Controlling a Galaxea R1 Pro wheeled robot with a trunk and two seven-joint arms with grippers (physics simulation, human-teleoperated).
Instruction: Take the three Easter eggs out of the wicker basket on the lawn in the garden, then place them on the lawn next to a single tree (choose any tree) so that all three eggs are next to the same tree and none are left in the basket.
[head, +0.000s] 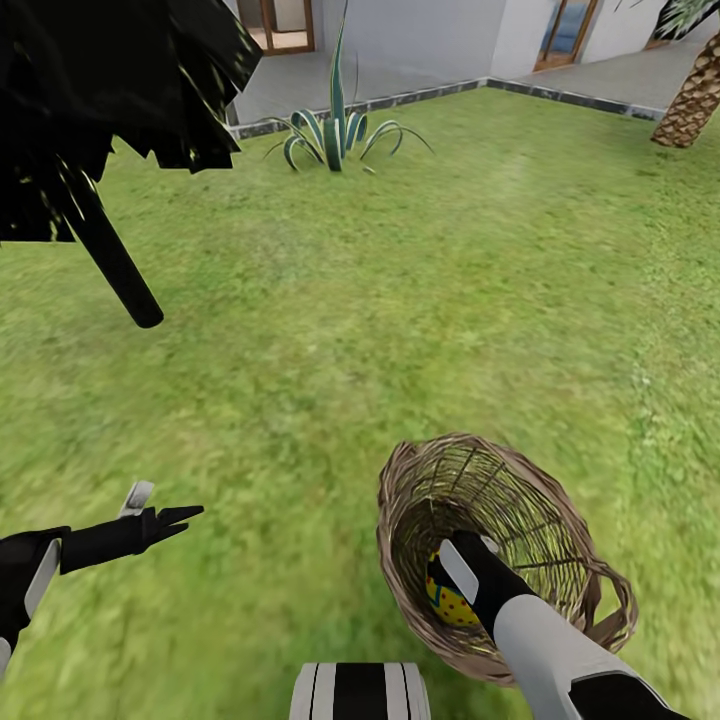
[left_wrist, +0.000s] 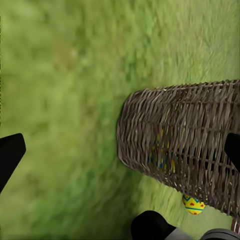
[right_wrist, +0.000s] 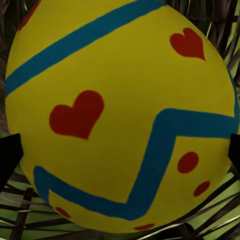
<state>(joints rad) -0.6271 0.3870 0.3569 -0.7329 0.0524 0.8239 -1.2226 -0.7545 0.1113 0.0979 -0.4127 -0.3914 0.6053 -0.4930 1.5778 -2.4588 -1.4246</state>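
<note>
The wicker basket (head: 500, 540) stands on the lawn (head: 400, 300) at the lower right, tilted. My right gripper (head: 447, 562) reaches down into it, open, with one Easter egg (right_wrist: 120, 115) close between its fingertips (right_wrist: 8, 156); that egg (head: 450, 603) shows yellow beside the arm. In the left wrist view the basket (left_wrist: 185, 140) is seen from the side, with a colourful egg (left_wrist: 162, 156) dimly visible through the weave and another egg (left_wrist: 193, 204) lying on the grass farther off beyond it. My left gripper (head: 160, 508) hovers open and empty over grass, left of the basket.
A thin black-trunked, all-black tree (head: 112, 255) stands at the upper left. A spiky green plant (head: 336, 130) grows by the paved edge at the back, and a scaly palm trunk (head: 690, 100) rises at the upper right. My base (head: 360, 692) shows at the bottom.
</note>
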